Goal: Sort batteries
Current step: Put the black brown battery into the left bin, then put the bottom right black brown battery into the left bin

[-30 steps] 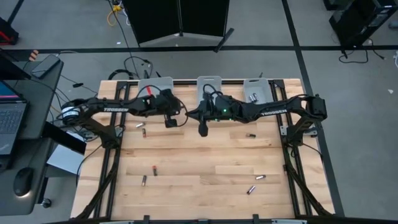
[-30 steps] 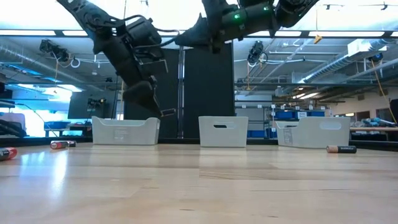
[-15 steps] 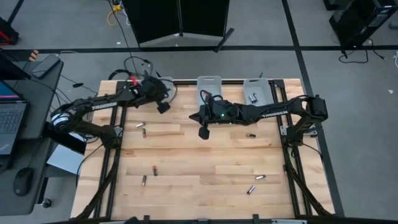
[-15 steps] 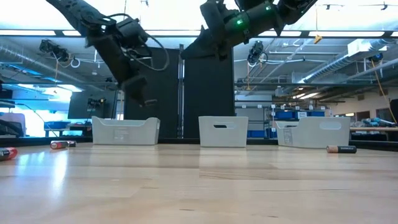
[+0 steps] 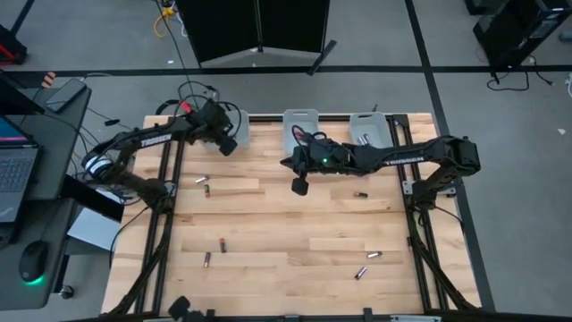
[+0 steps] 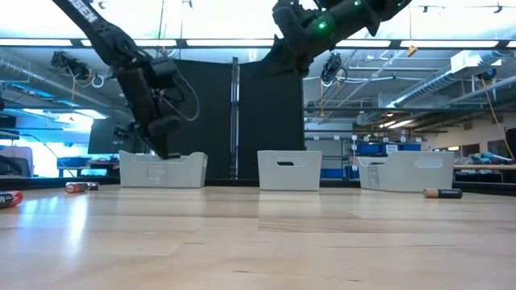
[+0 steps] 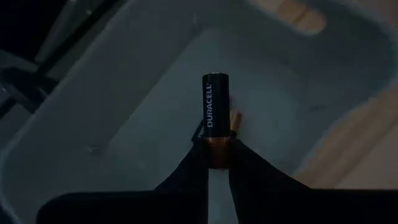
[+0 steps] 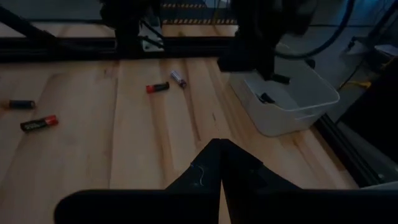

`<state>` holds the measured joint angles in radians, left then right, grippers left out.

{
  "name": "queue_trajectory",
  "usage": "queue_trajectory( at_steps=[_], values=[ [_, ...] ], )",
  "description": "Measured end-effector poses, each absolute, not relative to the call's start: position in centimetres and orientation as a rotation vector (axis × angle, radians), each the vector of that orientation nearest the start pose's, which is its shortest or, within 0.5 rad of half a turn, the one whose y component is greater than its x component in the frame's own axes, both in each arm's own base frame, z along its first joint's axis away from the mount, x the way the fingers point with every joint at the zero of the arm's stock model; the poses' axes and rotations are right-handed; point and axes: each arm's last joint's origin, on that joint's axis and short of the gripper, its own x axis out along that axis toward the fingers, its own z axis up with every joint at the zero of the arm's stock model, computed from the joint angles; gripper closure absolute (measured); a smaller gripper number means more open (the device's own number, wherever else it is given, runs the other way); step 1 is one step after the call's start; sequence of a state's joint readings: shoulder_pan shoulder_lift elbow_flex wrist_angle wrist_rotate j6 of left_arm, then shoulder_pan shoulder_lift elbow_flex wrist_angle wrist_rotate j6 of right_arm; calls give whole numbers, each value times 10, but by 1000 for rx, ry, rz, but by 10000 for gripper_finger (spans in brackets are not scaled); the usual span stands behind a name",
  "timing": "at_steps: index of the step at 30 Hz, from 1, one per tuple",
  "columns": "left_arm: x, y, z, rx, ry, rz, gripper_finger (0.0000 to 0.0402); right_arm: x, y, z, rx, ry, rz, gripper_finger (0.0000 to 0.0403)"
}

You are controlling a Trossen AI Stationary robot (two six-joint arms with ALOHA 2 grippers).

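My left gripper (image 5: 228, 144) hangs over the left translucent bin (image 5: 221, 123) at the table's far edge, shut on a black battery with a copper end (image 7: 214, 115). In the low view it stands just above that bin's rim (image 6: 161, 158). My right gripper (image 5: 299, 186) is shut and empty above the table's middle, near the middle bin (image 5: 301, 125). Several loose batteries lie on their sides on the wood: two at the left (image 5: 204, 185), two at the near left (image 5: 214, 251), one right of centre (image 5: 360, 193), two at the near right (image 5: 367, 264). My left gripper pinches the battery's copper end (image 7: 217, 154) between its two fingertips (image 7: 245, 163). The battery's black body sticks out past the fingertips, in line with the fingers. It is lifted clear, over the inside of the left bin (image 7: 124, 124).
The right bin (image 5: 368, 132) holds a couple of silver batteries. Something copper-coloured (image 7: 236, 121) shows on the left bin's floor behind the held battery. Black frame rails run along the table's left and right sides. Bare wood lies in the table's near middle.
My left gripper has carried the battery toward the table's far left, from beside the middle of the table to over the left bin, and has come down toward the bin's rim. My right gripper has shifted a little toward the right edge.
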<state>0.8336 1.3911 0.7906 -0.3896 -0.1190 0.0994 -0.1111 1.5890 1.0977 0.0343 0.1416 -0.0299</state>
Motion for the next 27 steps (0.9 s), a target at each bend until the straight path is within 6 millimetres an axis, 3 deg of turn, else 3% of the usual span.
queue_trajectory(
  at_steps=[7,12,19,27],
  values=[
    [172,210,172,-316,1056,837,360,349,-49,260,-32,499,-257,383],
    [172,215,170,-314,1036,812,355,349,-51,260,-25,509,-262,383],
    [173,217,171,-305,1016,807,303,346,-51,262,-29,510,-262,383],
    [173,217,171,-303,1016,808,303,346,-51,261,-31,522,-261,383]
  ],
)
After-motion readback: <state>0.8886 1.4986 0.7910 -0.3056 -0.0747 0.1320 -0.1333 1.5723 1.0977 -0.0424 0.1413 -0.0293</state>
